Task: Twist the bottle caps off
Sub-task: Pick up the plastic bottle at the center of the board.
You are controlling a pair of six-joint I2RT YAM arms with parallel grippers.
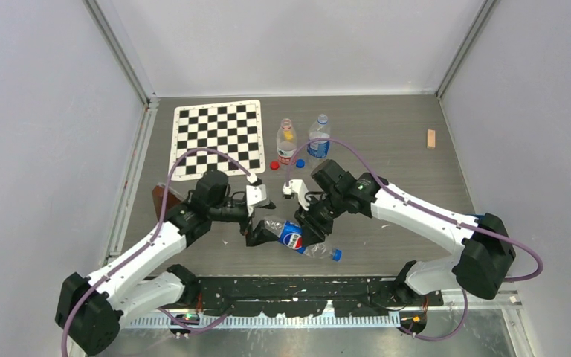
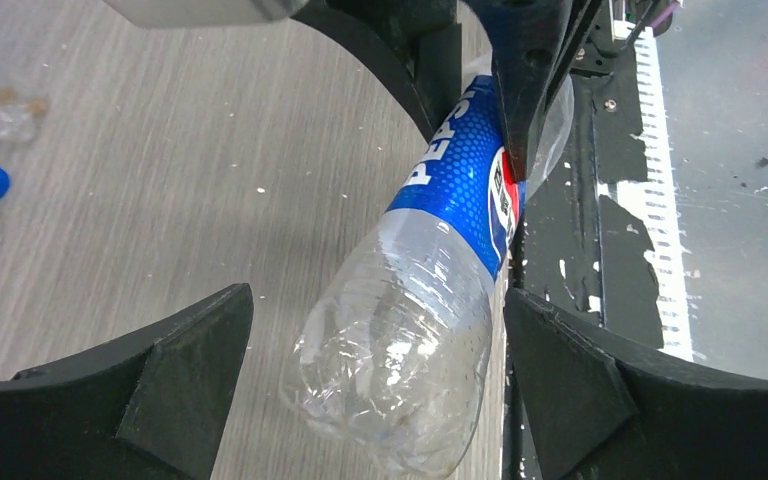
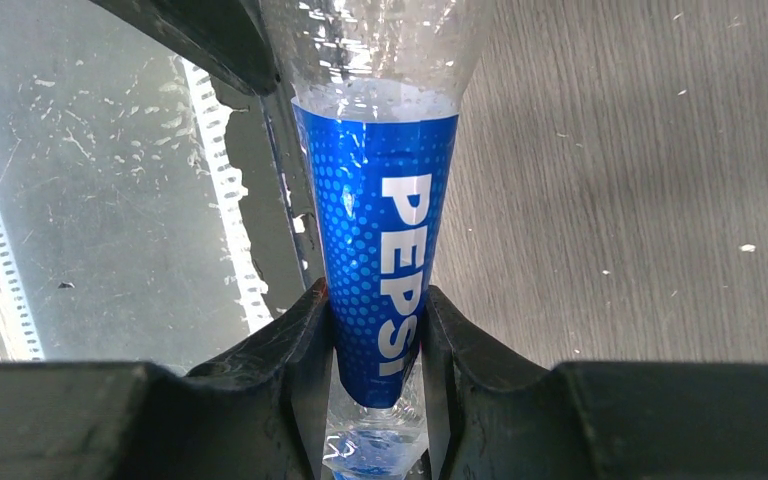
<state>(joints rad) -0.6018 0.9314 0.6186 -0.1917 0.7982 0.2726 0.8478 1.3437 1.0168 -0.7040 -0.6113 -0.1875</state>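
Right gripper (image 3: 377, 330) was clamped tight on the label of the Pepsi bottle (image 1: 295, 239). Left gripper (image 2: 375, 310) sat wide open, one finger on each side of its base end. The bottle hung sideways in the air near the front edge of the table (image 1: 386, 134), blue cap (image 1: 335, 255) still on. Grey wood-grain top, plain grey walls (image 1: 37, 111) around.

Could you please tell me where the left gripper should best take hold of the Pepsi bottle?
The clear lower body of the Pepsi bottle, squeezed across its round sides: the open left gripper straddles it. The right gripper clamps the blue label, and the blue cap at the far end should probably stay free.
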